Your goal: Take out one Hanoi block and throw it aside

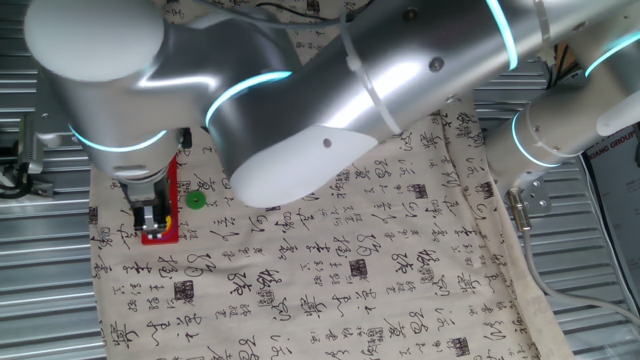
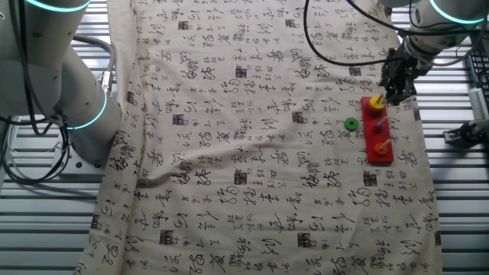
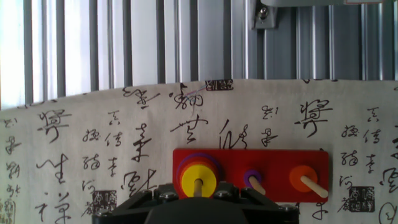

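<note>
The yellow Hanoi block (image 3: 199, 181) sits on top of a stack of larger rings on the left peg of the red base (image 3: 273, 163). It also shows in the other fixed view (image 2: 375, 101). A purple ring (image 3: 252, 180) is on the middle peg and an orange ring (image 3: 301, 177) on the right peg. My gripper (image 2: 396, 82) hovers just above the yellow block's end of the base, also in one fixed view (image 1: 151, 216). Its black body shows in the hand view, with its fingers at the bottom edge. It holds nothing that I can see.
A green ring (image 2: 351, 124) lies loose on the calligraphy cloth (image 2: 252, 153) beside the base, also in one fixed view (image 1: 195, 200). The cloth's far edge and the metal slats (image 3: 186, 37) lie just beyond the base. A second arm (image 2: 53, 92) stands at the left.
</note>
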Robot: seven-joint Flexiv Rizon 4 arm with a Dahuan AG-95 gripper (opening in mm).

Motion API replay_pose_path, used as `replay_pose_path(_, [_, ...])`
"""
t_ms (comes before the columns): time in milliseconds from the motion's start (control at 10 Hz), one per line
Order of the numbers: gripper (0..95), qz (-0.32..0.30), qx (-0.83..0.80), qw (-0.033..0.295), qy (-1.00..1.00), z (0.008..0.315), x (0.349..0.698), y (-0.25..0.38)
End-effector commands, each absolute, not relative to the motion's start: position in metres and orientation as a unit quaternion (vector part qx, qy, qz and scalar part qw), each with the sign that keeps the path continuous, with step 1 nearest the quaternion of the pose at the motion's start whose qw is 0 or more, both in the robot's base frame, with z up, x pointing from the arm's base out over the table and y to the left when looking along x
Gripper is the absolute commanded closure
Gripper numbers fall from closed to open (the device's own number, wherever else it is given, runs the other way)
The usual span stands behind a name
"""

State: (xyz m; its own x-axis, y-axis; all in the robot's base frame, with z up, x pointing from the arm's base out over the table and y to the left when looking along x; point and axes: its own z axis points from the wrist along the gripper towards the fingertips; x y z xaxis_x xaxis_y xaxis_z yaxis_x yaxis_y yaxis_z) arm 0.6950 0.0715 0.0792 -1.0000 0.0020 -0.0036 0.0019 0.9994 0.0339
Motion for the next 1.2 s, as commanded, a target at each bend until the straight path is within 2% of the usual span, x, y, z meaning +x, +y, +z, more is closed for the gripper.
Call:
replay_pose_path(100, [57.0, 0.018, 0.001, 0.009, 1.000, 0.079, 0.692, 0.071])
replay_pose_path(1200, [57.0, 0.020, 0.006, 0.028, 0.999, 0.065, 0.688, 0.071])
